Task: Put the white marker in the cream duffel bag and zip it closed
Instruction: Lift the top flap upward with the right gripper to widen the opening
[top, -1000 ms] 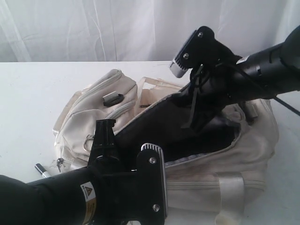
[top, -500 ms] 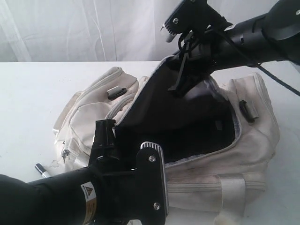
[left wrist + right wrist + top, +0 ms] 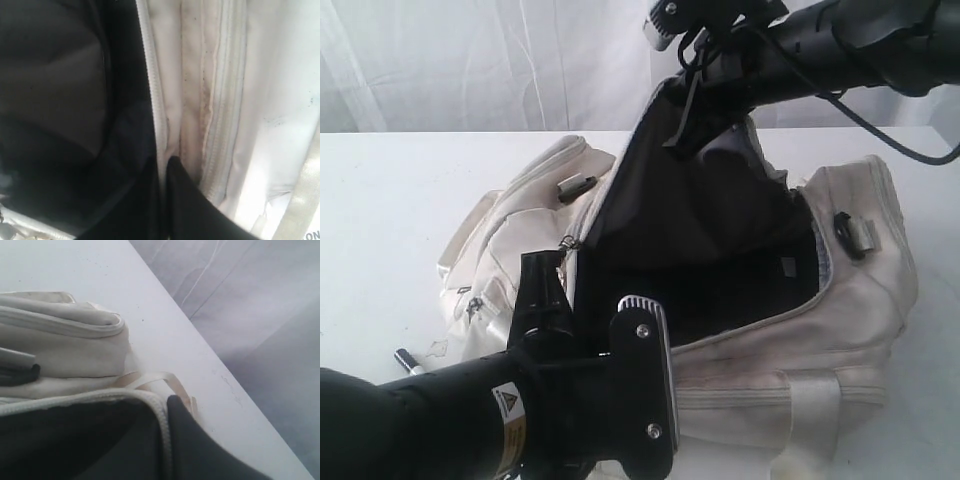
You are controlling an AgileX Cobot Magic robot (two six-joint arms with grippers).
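The cream duffel bag [image 3: 840, 330] lies on the white table with its top gaping and its dark lining [image 3: 720, 230] showing. My right gripper [image 3: 670, 100] is up high, shut on the far zipper edge of the bag [image 3: 65, 345], holding that flap upright. Pinching the near zipper edge of the bag [image 3: 235, 100] is my left gripper [image 3: 552, 262], also shut. In the wrist views the zipper strip runs between the left gripper [image 3: 164, 167] fingers and the right gripper [image 3: 166, 407] fingers. The white marker [image 3: 408, 362] lies on the table left of the bag, beside my left arm.
My left arm [image 3: 470, 420] fills the near left corner. Black clips [image 3: 850, 235] sit on the bag's right end and on its left pocket [image 3: 578, 185]. A cream webbing handle [image 3: 160, 380] trails on the table behind the bag. A white curtain [image 3: 470, 60] hangs behind.
My right gripper has risen and moved left, pulling the far flap up and spreading the bag's mouth wider. The bag's left end shifted slightly. The left gripper stayed put.
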